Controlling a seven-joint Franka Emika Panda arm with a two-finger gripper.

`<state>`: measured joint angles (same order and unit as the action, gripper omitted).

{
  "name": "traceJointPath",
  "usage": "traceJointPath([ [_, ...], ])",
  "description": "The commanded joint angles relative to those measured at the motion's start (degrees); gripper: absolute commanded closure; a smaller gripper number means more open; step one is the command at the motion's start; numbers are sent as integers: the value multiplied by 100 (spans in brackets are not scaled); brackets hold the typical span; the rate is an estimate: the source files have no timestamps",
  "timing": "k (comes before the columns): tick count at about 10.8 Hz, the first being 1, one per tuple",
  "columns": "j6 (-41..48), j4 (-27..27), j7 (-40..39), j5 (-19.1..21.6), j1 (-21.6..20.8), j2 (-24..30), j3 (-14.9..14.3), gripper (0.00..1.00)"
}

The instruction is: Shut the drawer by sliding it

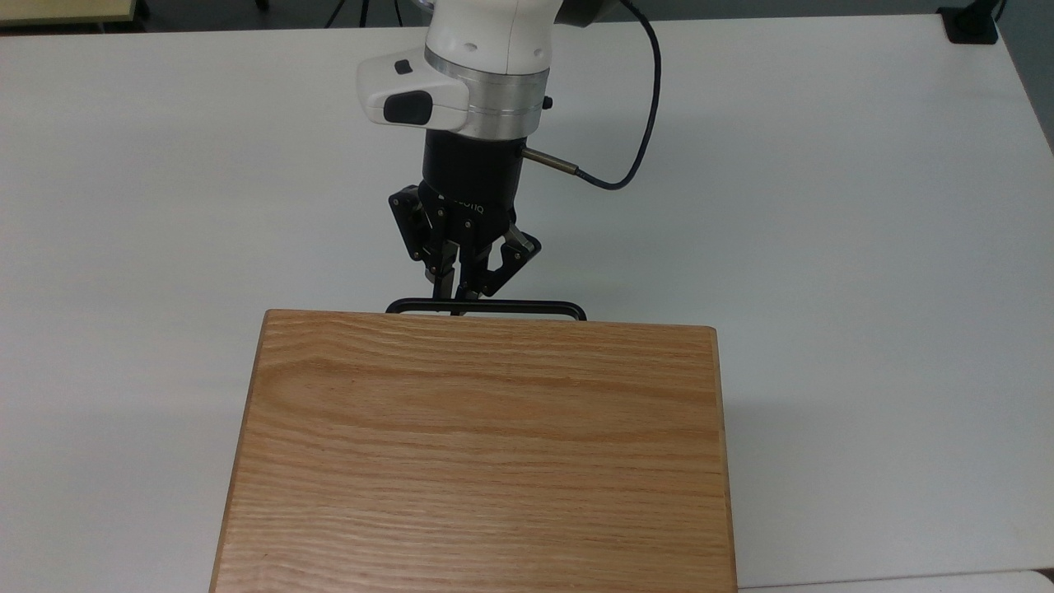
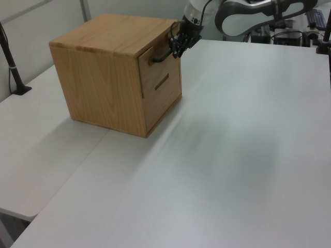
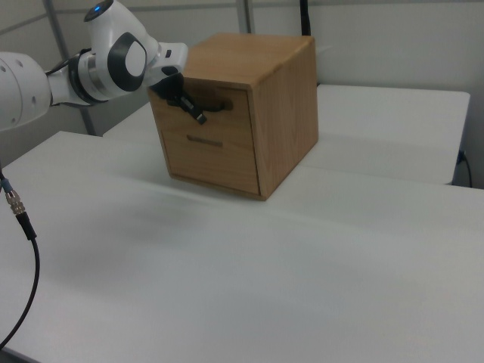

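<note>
Oak cabinet on white counter, seen from above and from both sides. Drawer in the upper slot, front panel lying flush with the cabinet face in the left and right views; from above, nothing of the tray visible past the cabinet's top edge, only the black bar handle standing proud. Gripper at the handle, toward the top view's left of its middle, jaws drawn close together on or against the bar; whether clamping it or merely pressing cannot be told. Slide judged essentially complete. Best finish: gentle straight pressure along the drawer's travel, into the cabinet, no sideways or downward load on the thin bar. Off-centre contact liable to skew the front, so worth checking both ends of the panel for an even seat. Then release and straight withdrawal away from the face, avoiding any drag that could pull the drawer open again.
</note>
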<state>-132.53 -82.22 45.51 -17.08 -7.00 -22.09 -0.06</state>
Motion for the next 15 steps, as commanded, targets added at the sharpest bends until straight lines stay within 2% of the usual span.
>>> traceJointPath([
  [1,758,-109,-418,-51,76,475,41,80],
  [2,1617,-128,-629,37,68,730,58,80],
  [5,3597,-181,-1857,827,155,1538,59,80],
  [7,4347,-390,-2736,1240,313,2153,-2,79],
  [8,4498,-635,-2853,1355,305,2443,-12,75],
  [9,4473,-960,-2855,1365,287,2716,-12,55],
  [10,4386,-1224,-2855,1374,270,2849,-29,5],
  [11,4324,-1270,-2855,1426,235,2877,-73,0],
  [12,4237,-1271,-2881,1418,261,2868,-82,0],
  [13,3853,-1279,-3290,1418,313,2825,-126,0],
  [15,3516,-1236,-4212,1435,296,2728,-406,0],
])
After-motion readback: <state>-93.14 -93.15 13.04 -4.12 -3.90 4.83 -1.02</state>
